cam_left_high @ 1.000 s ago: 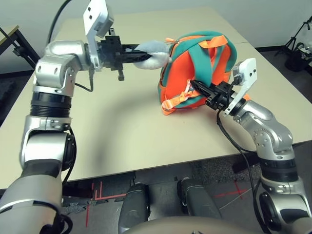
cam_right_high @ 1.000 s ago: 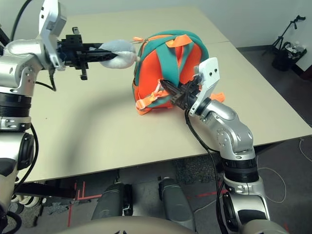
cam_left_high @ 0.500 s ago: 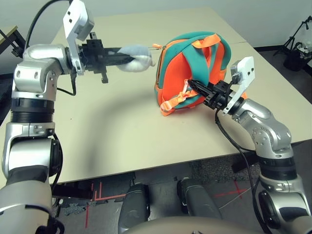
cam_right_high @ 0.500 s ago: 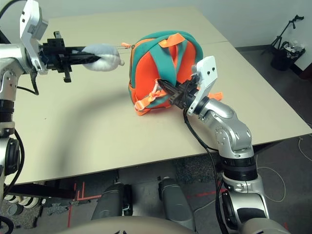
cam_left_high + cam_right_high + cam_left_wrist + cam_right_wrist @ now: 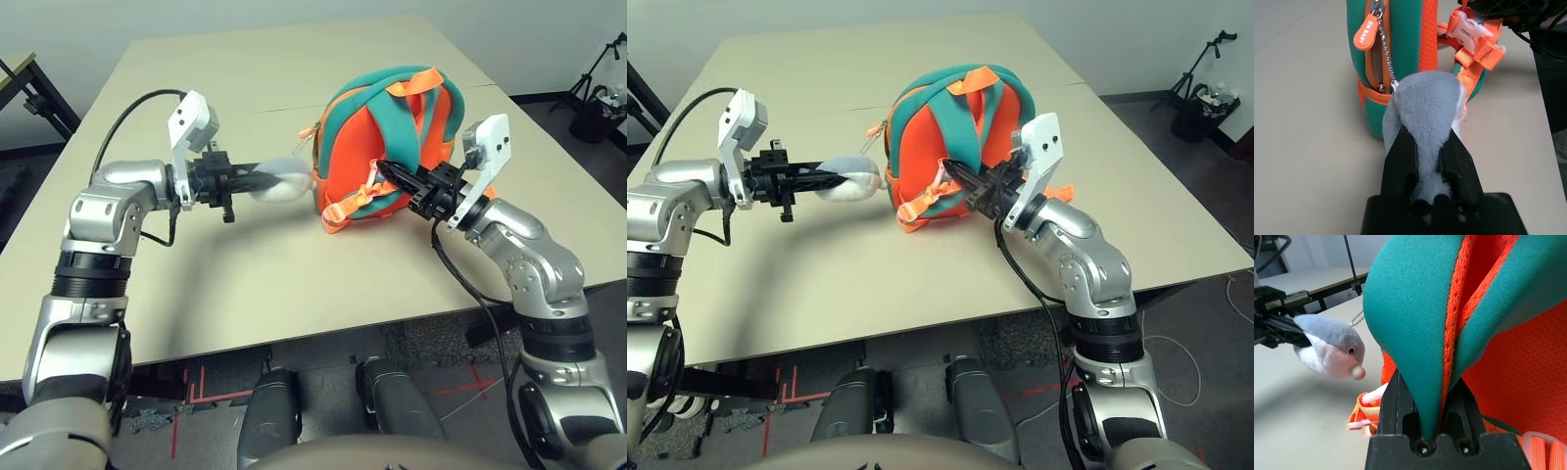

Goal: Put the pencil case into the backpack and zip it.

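The orange backpack (image 5: 392, 147) with teal trim stands upright on the table, right of centre. My left gripper (image 5: 266, 182) is shut on its grey plush charm (image 5: 1425, 105), held just left of the backpack. A bead chain (image 5: 1386, 61) links the charm to the side zip, beside the orange zip pull (image 5: 1365, 37). From the right, my right gripper (image 5: 1427, 382) is shut on a teal shoulder strap (image 5: 1410, 308) on the backpack's near side. The pencil case is out of view.
The beige table (image 5: 245, 284) has bare surface in front of and to the left of the backpack. Its near edge runs below both arms. Loose orange strap ends and a buckle (image 5: 1466, 32) hang at the backpack's base. A tripod (image 5: 598, 98) stands on the floor, far right.
My left arm has moved down beside the backpack, lowering the charm a little, still well above the tabletop. The right gripper has kept its hold; the backpack barely moved.
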